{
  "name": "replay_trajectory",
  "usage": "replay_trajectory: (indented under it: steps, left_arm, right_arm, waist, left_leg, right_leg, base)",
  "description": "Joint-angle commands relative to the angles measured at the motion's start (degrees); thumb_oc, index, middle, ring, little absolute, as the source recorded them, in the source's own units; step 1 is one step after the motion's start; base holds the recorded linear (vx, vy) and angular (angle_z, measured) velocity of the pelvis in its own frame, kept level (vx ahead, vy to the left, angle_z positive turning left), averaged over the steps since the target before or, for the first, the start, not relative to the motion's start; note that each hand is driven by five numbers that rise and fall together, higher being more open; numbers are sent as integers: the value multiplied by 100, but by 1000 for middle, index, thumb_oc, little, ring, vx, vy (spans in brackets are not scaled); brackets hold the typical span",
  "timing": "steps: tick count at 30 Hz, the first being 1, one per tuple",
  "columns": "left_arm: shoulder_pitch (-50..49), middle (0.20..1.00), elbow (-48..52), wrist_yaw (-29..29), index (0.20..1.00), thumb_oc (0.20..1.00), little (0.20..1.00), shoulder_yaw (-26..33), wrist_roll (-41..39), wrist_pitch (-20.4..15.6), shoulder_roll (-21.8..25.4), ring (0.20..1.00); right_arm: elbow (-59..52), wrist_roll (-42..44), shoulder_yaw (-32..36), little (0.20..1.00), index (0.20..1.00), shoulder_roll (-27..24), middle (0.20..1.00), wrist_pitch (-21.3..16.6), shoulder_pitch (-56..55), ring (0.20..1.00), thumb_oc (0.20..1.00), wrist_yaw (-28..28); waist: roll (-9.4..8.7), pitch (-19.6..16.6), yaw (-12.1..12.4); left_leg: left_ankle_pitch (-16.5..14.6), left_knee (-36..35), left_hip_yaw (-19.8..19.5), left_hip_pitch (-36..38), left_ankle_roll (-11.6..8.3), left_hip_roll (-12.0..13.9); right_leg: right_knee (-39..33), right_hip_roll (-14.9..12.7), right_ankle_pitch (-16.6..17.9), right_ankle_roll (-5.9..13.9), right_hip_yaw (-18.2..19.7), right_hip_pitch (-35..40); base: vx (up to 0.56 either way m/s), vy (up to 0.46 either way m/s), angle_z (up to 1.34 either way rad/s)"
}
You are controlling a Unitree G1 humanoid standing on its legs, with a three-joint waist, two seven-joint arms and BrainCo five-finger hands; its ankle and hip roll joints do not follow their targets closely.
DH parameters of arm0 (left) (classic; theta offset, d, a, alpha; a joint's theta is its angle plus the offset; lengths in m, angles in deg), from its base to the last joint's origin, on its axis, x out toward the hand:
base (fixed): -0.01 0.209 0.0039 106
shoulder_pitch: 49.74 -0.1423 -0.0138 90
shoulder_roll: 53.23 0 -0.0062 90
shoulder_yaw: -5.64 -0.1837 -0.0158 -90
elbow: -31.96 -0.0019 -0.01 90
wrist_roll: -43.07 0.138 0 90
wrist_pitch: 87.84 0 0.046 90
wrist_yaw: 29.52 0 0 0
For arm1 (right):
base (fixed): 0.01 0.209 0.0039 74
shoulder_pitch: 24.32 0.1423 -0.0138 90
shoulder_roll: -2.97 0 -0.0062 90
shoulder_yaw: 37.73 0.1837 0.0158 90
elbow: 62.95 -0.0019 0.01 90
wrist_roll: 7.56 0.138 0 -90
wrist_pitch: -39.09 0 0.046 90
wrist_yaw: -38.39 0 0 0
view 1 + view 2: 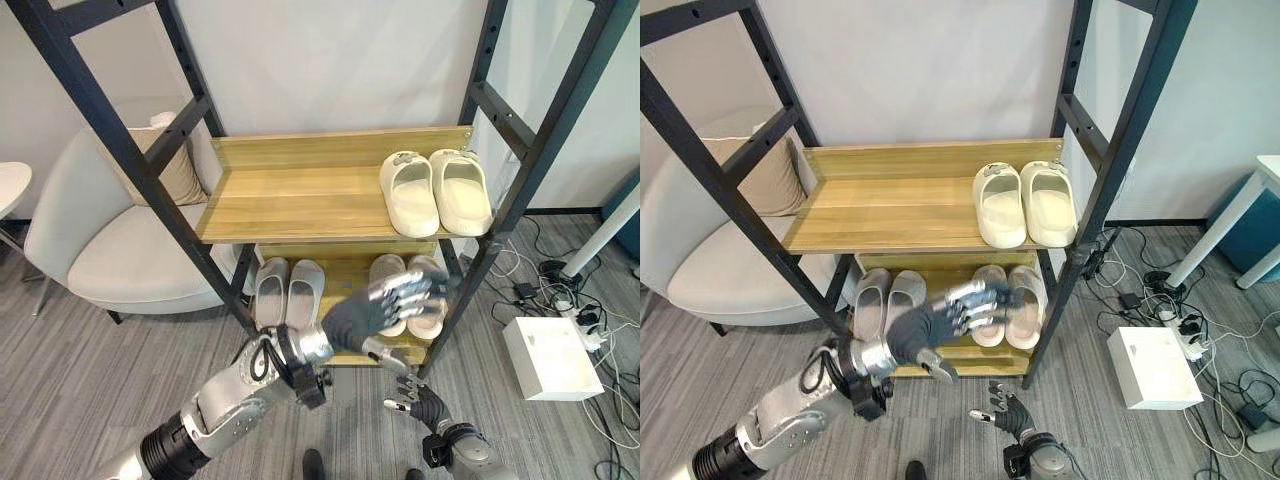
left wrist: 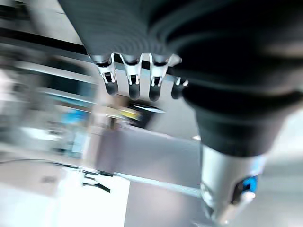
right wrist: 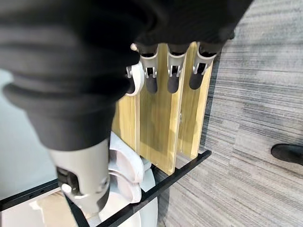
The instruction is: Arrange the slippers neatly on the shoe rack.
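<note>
Left hand (image 1: 372, 310) fingers spread, hiding pink slippers (image 1: 428, 318); right hand (image 1: 415, 402) fingers relaxed, empty.

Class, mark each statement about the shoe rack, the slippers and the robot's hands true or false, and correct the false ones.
1. A cream pair of slippers sits at the right end of the upper shelf. True.
2. The grey pair of slippers is on the upper shelf. False: it sits on the lower shelf, at its left end.
3. The left hand grips a slipper. False: its fingers are straight and hold nothing, raised in front of the lower shelf.
4. A pinkish pair of slippers sits at the right end of the lower shelf. True.
5. The right hand rests on the upper shelf. False: it is low, above the floor in front of the rack, fingers spread.
</note>
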Motion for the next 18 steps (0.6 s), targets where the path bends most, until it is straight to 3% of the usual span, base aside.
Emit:
replay_trajectory:
  steps: [1, 3, 8, 18]
  left_arm:
    - [-306, 1000, -1316, 159, 1000, 1000, 1000, 694, 1218, -90, -559, 1000]
    - [-436, 1000, -1577, 278, 1000, 1000, 1000, 840, 1536, -139, -631, 1000]
    - [-817, 1000, -3246, 1197, 1000, 1000, 1000, 1577, 2349, -282, -1469, 1000]
    - [-730, 1000, -4775, 2096, 1000, 1000, 1000, 2389, 2194, -356, -2216, 1000]
  right_arm:
    - [-268, 64, 95, 1000, 1000, -9, 1000, -128, 233, 1000, 1000, 11]
    - [-296, 76, 145, 1000, 1000, -38, 1000, -116, 193, 1000, 1000, -16]
    - [-389, 24, 373, 1000, 1000, -114, 1000, -87, 84, 1000, 1000, -241]
    - [-68, -251, 680, 1000, 1000, -17, 1000, -151, 96, 1000, 1000, -681]
  waist:
    - [-233, 165, 37]
    - [-233, 161, 31]
    - [-264, 123, 17]
    - [-320, 142, 18]
  left_leg:
    - [-605, 8, -119, 416, -170, 184]
    - [-611, 8, -115, 425, -165, 184]
    - [-600, 8, -110, 447, -144, 180]
    - [-578, 8, -79, 458, -116, 171]
  right_leg:
    - [82, 112, -174, 73, -89, -217]
    - [84, 111, -176, 69, -86, -212]
    - [88, 102, -162, 47, -72, -215]
    - [75, 99, -145, 27, -20, -219]
  base:
    - [14, 28, -5]
    - [8, 28, -5]
    - [1, 7, 2]
    - [1, -3, -2]
